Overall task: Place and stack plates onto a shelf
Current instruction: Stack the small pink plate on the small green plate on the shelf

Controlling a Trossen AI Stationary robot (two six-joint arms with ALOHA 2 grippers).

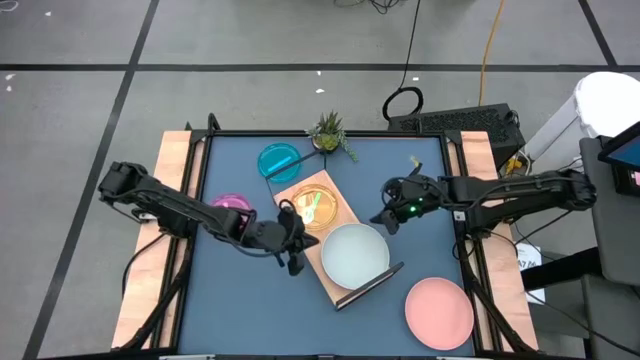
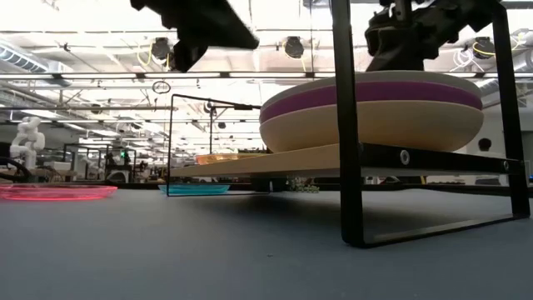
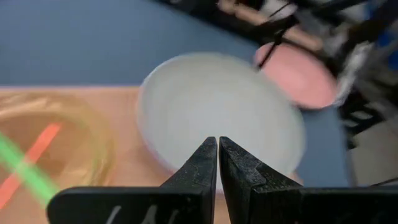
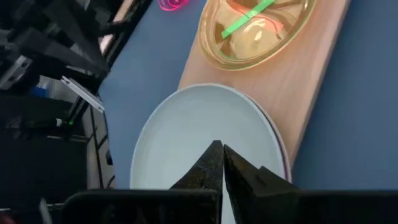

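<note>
Lying on the wooden shelf (image 1: 338, 232) is a stack of large plates, topped by the pale blue-white plate (image 1: 355, 253), with purple and cream plates seen under it in the low view. The orange plate (image 1: 316, 209) is set on the shelf's other end. The left gripper (image 1: 292, 252) is held over the shelf's edge, fingers together and empty. The right gripper (image 1: 385, 220), likewise closed on nothing, is held beside the shelf. The pink plate (image 1: 439, 312), cyan plate (image 1: 279, 161) and magenta plate (image 1: 232, 204) are left on the table (image 1: 240, 310).

Pale-blue plate (image 1: 355, 253), pink plate (image 1: 439, 312), blue tabletop (image 1: 420, 170)
</note>
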